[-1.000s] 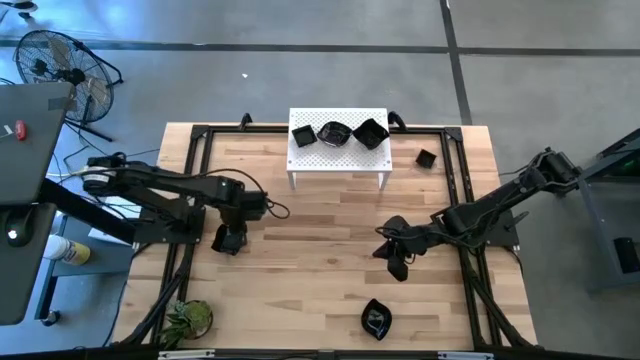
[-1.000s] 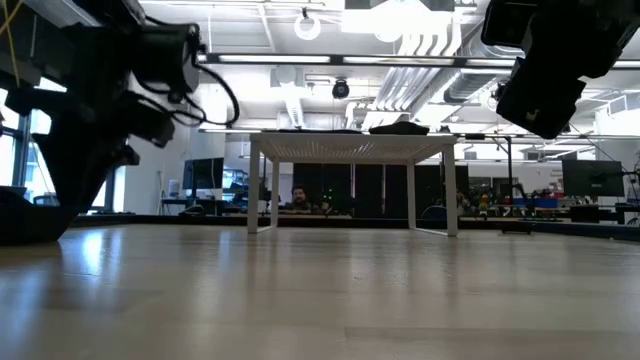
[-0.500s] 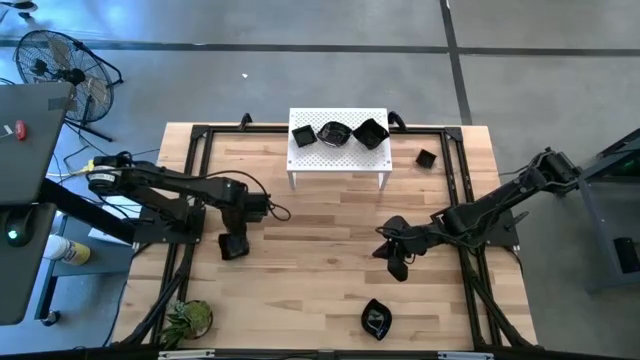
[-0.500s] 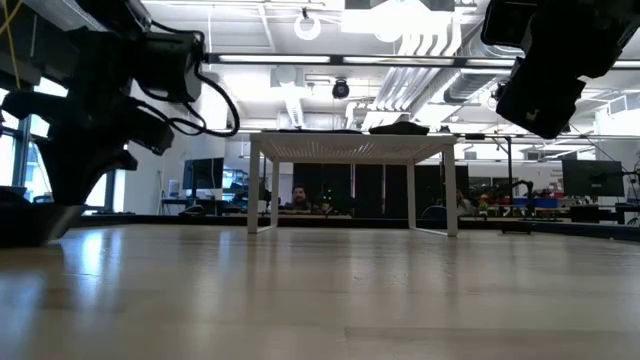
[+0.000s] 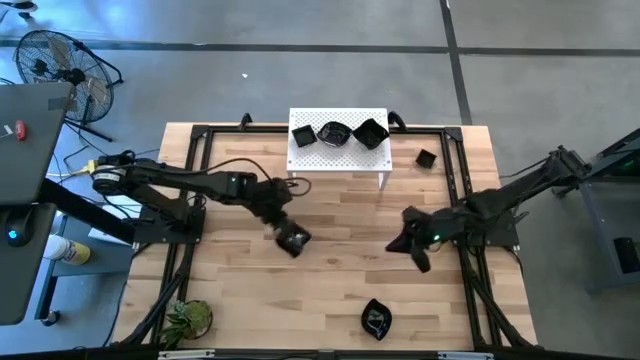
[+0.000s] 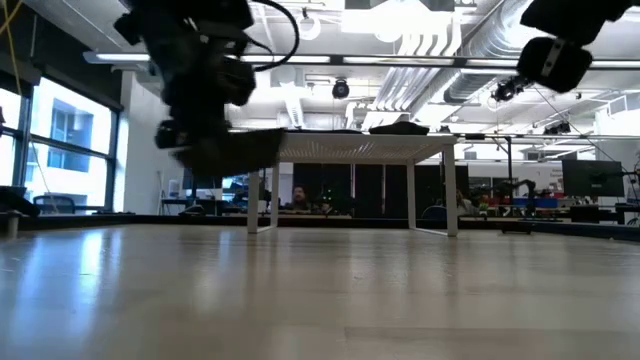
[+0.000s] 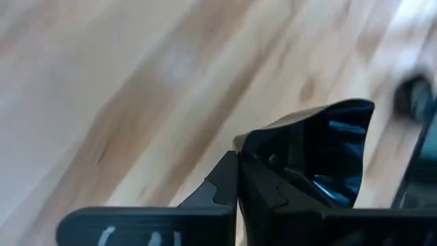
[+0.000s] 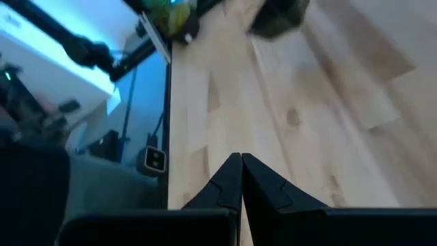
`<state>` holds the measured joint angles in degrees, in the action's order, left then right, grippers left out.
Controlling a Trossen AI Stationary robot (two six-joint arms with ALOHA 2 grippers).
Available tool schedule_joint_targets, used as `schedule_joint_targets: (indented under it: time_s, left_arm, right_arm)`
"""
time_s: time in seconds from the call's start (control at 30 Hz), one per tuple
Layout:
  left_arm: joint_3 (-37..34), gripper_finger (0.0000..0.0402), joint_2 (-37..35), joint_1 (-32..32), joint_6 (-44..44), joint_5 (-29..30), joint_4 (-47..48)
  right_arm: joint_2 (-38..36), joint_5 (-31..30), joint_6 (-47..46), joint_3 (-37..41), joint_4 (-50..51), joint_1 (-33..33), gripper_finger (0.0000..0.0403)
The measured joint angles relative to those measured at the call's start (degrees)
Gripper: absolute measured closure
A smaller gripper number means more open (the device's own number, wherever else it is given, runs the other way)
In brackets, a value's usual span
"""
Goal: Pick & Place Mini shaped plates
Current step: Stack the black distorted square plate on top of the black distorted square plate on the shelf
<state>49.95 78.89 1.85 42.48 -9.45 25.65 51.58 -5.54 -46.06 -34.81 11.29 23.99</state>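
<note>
My left gripper (image 5: 281, 229) is shut on one glossy black mini plate (image 5: 293, 240), which hangs above the table's middle; the low view shows this plate (image 6: 238, 150) well above the wood. My right gripper (image 5: 402, 246) is shut with nothing in it (image 8: 240, 158), raised over the right half of the table. Three more black plates (image 5: 333, 133) rest on the white perforated stand (image 5: 338, 165) at the far edge. A small square plate (image 5: 426, 157) lies right of the stand. A leaf-like plate (image 5: 376, 318) lies near the front edge. My left gripper pinches the plate's rim (image 7: 247, 141) between its two fingers, at one edge of the dish. The fingers slant down from the table's left. The plate's glossy hollow (image 7: 328, 154) juts out beyond the fingertips, and the plate is tilted and lifted clear of the table.
A small green plant (image 5: 190, 318) stands at the near left corner. The black frame rails (image 5: 195, 200) run along the table's left and right sides. Bare wood (image 5: 340, 270) lies between the two grippers and in front of the stand.
My left gripper has shut on the plate where it lay at the table's left. It has then risen and swung toward the table's right, rolling and tipping as it went, so the plate is lifted clear. My right gripper, still shut, has risen and drawn back toward the right edge.
</note>
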Motion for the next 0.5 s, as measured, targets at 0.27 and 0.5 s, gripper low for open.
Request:
schedule_joint_targets:
  time_s: [0.27,0.5]
  left_arm:
    - [1.58,0.0401,11.67,-2.21,13.78,9.69,-21.35]
    - [10.99,0.0401,23.81,-3.89,17.64,13.81,-22.22]
  right_arm:
    - [-11.62,-6.33,0.38,0.00,12.55,-0.02,0.0400]
    - [-14.19,-6.15,1.55,0.01,17.73,0.00,0.0400]
